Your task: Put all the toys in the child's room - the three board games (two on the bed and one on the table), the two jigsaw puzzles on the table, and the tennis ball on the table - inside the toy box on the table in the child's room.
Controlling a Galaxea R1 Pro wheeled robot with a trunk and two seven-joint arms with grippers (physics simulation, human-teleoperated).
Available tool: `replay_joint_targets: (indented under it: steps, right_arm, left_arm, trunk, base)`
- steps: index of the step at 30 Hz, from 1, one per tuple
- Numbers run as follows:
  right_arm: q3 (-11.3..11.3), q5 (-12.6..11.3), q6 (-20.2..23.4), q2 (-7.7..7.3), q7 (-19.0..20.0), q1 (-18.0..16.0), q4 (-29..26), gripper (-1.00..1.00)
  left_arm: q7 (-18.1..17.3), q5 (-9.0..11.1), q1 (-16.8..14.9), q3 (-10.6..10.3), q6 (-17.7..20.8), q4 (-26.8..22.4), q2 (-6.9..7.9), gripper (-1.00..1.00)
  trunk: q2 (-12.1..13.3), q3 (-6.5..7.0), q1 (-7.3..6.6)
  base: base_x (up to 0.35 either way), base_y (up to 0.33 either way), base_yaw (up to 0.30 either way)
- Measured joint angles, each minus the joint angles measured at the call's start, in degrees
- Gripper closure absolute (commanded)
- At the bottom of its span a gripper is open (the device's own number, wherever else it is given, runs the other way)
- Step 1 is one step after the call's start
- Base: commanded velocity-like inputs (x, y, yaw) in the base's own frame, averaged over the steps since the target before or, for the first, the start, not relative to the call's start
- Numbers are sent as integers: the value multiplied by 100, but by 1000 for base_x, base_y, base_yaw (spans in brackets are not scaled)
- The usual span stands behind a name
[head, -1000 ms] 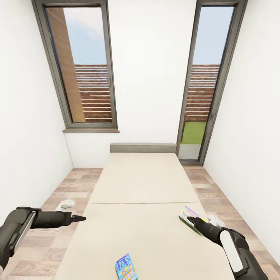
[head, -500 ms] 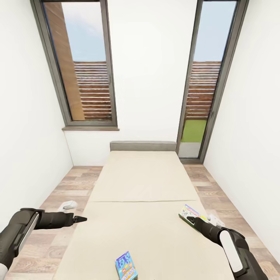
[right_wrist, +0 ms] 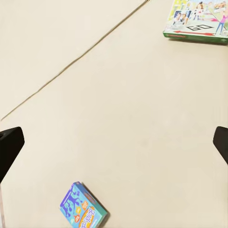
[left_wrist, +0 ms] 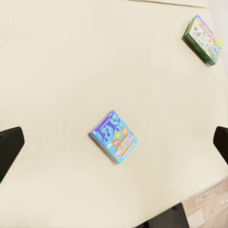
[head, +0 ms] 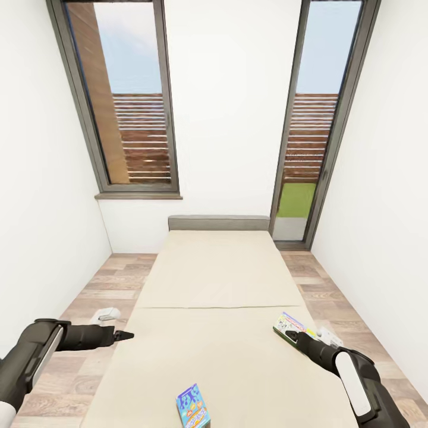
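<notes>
A blue board game (head: 192, 407) lies flat on the beige bed (head: 220, 279) near its foot. A green and white board game (head: 290, 326) lies at the bed's right edge. My left gripper (head: 123, 335) hovers over the bed's left edge, open and empty. Its dark fingers (left_wrist: 10, 146) stand wide apart, with the blue game (left_wrist: 114, 137) and the green game (left_wrist: 203, 40) on the sheet beyond them. My right gripper (head: 292, 337) sits just short of the green game, open, with its fingers (right_wrist: 9, 145) spread. The right wrist view looks down on the green game (right_wrist: 197, 21) and the blue game (right_wrist: 83, 209).
The bed has a grey headboard (head: 218, 223) against the far wall between two tall windows. Narrow strips of wooden floor run along both sides, closed in by white walls. A small white object (head: 104, 313) lies on the floor at the left, another (head: 329, 336) at the right.
The head camera has shifted slightly, so the whole scene sits a little differently. My left arm has sunk a little and edged right. Both games lie where they were.
</notes>
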Motion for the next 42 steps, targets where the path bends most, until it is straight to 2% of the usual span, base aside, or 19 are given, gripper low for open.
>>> replay_joint_targets:
  steps: [9, 17, 30, 35, 42]
  right_arm:
    - [26, 3, 42, 6, -8, 0, -18, -100]
    - [18, -3, 66, -12, -8, 0, -2, -100]
    - [39, -2, 260, -37, -6, 0, -72, -100]
    - [37, -3, 504, -21, -4, 0, -288, -100]
    - [33, -10, 845, -8, 1, 9, -871, -100]
  left_arm:
    - [144, 9, 0, 0, -150, 8, -11, -100]
    - [246, 7, -20, -7, -239, 131, -116, -100]
    - [622, -7, -43, -10, -261, 277, -227, -100]
    - [663, -7, -43, -11, -280, 297, -332, -100]
    - [768, -8, -52, -11, -415, 359, -487, -100]
  trunk:
    - [0, 0, 0]
    - [0, -9, 0]
    - [0, -108, 0]
    - [0, -154, 0]
    - [0, -219, 0]
  base:
    - [0, 0, 0]
    - [0, 0, 0]
    - [0, 0, 0]
    - [0, 0, 0]
    - [0, 0, 0]
